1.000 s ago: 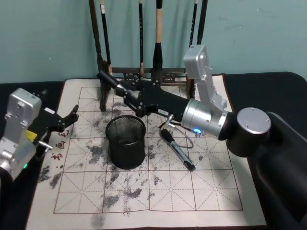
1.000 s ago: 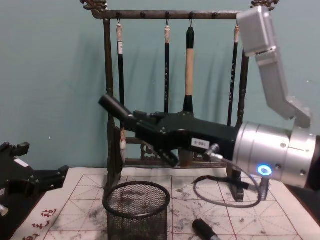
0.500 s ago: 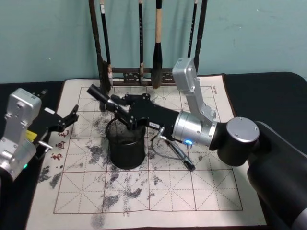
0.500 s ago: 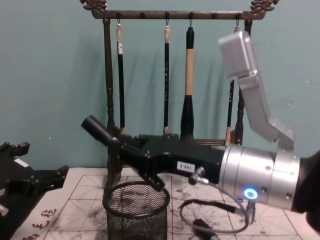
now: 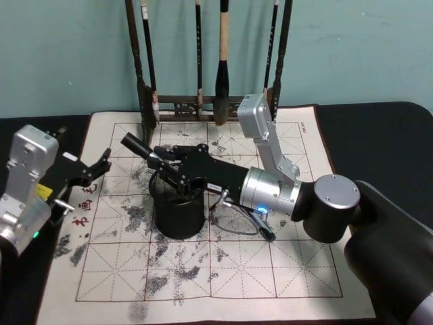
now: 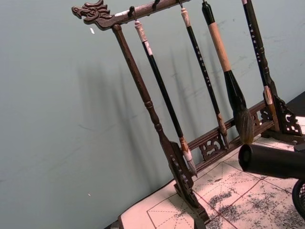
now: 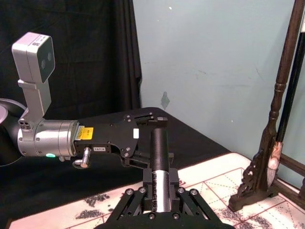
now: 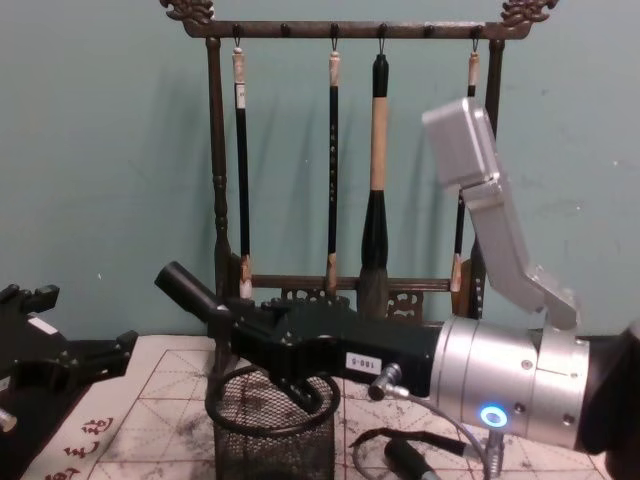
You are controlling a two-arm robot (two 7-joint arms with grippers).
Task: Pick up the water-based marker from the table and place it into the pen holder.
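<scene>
One water-based marker [image 5: 137, 147], clamped in the right end effector [image 5: 169, 164], slants up and leftward directly over the pen holder [image 5: 177, 223]; left end effector [image 5: 98, 173] rests spread, far left.

There is one pen holder [image 5: 178, 215], a black wire cup, near the middle of one mat [image 5: 298, 271]. There are two markers. One marker [image 5: 139, 147] is held tight in the right gripper [image 5: 162, 160] above the pen holder. The second marker [image 5: 268, 231] lies on the mat, just right of the pen holder. One wooden rack [image 8: 214, 150] stands at the far side, and four brushes [image 8: 378, 150] hang from it. There are two grippers. The left gripper [image 5: 100, 172] is on the left, with its fingers apart.
</scene>
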